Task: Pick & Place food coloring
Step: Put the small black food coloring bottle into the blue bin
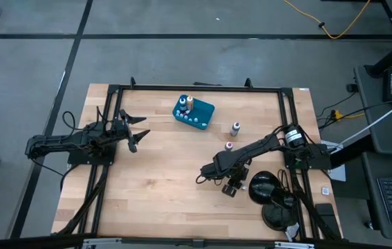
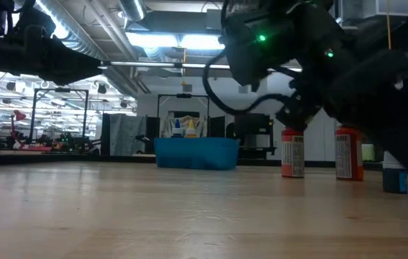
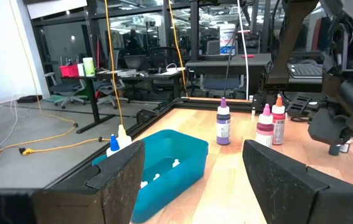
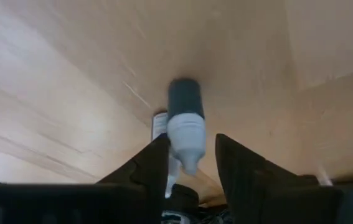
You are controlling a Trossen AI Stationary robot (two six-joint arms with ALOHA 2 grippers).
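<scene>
Closing around a dark-bodied, white-capped food coloring bottle (image 4: 184,127) at five o'clock on the table (image 1: 161,187), the right gripper (image 4: 192,163) risks tipping it if off-centre. The left gripper (image 1: 137,131) waits at nine o'clock, fingers apart.

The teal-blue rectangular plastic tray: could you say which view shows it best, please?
Left wrist view: the teal-blue rectangular plastic tray is close, walls and inside visible. The high view shows it small from above, the low view one wall, the right wrist view nothing.
</scene>
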